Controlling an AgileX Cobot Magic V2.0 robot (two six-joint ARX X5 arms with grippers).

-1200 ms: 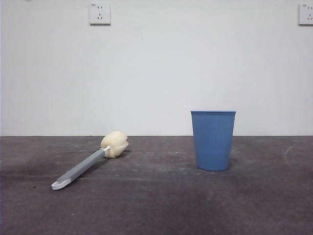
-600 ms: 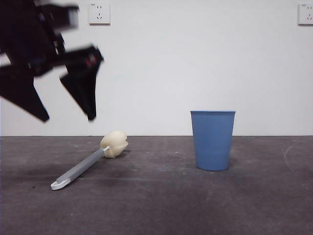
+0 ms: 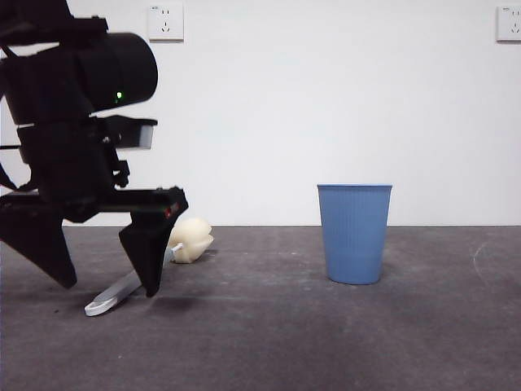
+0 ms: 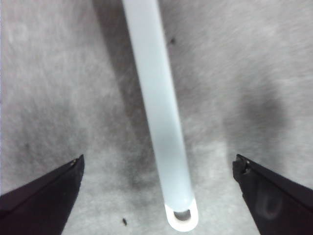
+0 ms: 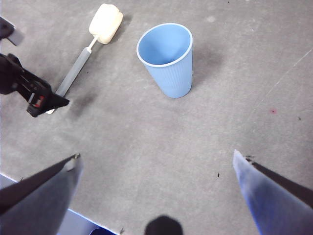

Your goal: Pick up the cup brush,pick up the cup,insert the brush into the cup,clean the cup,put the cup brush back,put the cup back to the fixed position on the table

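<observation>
The cup brush [image 3: 130, 281] lies flat on the table [image 3: 269, 342] at the left, its cream sponge head [image 3: 192, 239] towards the wall and its white looped end [image 3: 96, 307] towards me. My left gripper [image 3: 110, 289] is low over the handle near that end, open, one jaw on each side. In the left wrist view the grey handle [image 4: 161, 112] runs between the open jaws of the left gripper [image 4: 159, 160], untouched. The blue ribbed cup [image 3: 354, 234] stands upright to the right. My right gripper [image 5: 156, 154] hangs open high above the table, looking down on the cup [image 5: 168, 61] and the brush [image 5: 76, 68].
A white wall with two sockets [image 3: 166, 22] [image 3: 509, 23] closes off the back of the table. The table's near edge [image 5: 73, 225] shows in the right wrist view. A pale scratch [image 5: 288, 73] marks the surface to the right of the cup.
The left arm came into view from the upper left and dropped down to the brush handle's looped end. Brush and cup have stayed where they were.
</observation>
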